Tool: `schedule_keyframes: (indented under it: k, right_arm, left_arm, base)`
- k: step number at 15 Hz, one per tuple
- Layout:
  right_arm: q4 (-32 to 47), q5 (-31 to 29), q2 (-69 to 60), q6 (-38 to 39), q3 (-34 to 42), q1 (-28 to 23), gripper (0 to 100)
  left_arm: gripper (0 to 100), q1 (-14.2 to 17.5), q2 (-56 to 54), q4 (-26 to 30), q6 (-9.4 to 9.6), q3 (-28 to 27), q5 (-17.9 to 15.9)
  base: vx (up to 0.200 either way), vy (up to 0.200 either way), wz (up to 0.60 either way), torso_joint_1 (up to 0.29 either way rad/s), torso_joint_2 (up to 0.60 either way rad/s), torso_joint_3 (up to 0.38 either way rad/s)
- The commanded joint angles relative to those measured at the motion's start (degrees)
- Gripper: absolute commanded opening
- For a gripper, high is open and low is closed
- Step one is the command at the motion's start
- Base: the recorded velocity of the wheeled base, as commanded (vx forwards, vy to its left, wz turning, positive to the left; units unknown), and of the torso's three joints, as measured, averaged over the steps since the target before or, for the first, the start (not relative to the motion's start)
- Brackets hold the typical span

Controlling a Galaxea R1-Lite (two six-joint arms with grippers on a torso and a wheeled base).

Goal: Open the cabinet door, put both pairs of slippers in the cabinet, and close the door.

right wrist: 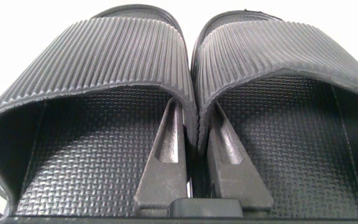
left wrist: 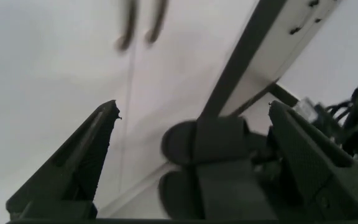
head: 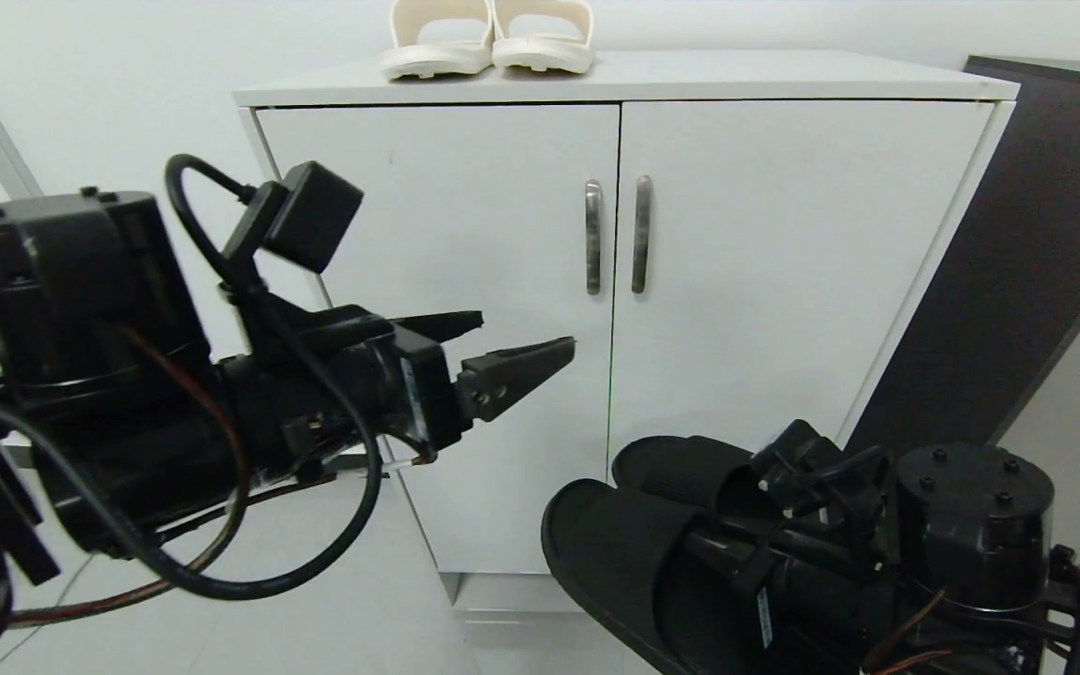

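Pinching two ribbed black slippers [right wrist: 123,62] together, the right end effector [right wrist: 194,118] sits lower right. The left end effector [head: 523,336] gapes wide, centre-left.

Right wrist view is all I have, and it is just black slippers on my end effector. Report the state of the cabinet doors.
Observer: Both cabinet doors are shut, and the handles sit side by side at the centre seam.
Operator: Locate the left end effector.
Observer: The left end effector is open and empty. It is in front of the left door, clear of the handles.
Operator: Find the other pair.
Observer: The cream slippers sit side by side on the cabinet top, left of its middle.
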Motion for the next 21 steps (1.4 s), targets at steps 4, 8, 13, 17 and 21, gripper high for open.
schedule_keyframes:
  k: [4,8,13,17,21]
  right_arm:
    - [-0.08,0.0,-0.49,-0.01,0.19,-0.05,0]
    - [-0.17,0.0,-0.31,-0.1,0.46,-0.05,0]
    - [-0.17,0.09,-0.13,-0.1,0.55,0.04,0]
    - [-0.17,0.79,-0.13,-0.01,0.55,-0.05,0]
    - [-0.17,0.79,-0.13,-0.01,0.63,-0.05,0]
  left_arm:
    - [100,-4.03,8.76,1.23,-0.15,-10.63,-5.26]
    - [100,-3.85,11.4,6.41,-7.79,-19.85,-16.95]
    - [100,-3.85,16.58,8.17,-10.78,-27.76,-16.51]
    - [100,-2.18,19.4,10.63,-10.78,-32.77,-12.56]
    - [100,-1.57,21.33,13.88,-10.61,-36.99,-10.36]
  base:
    - [0.0,0.0,0.0,0.0,0.0,0.0]
    - [0.0,0.0,0.0,0.0,0.0,0.0]
    - [0.0,0.0,0.0,0.0,0.0,0.0]
    - [0.0,0.0,0.0,0.0,0.0,0.0]
    - [0.0,0.0,0.0,0.0,0.0,0.0]
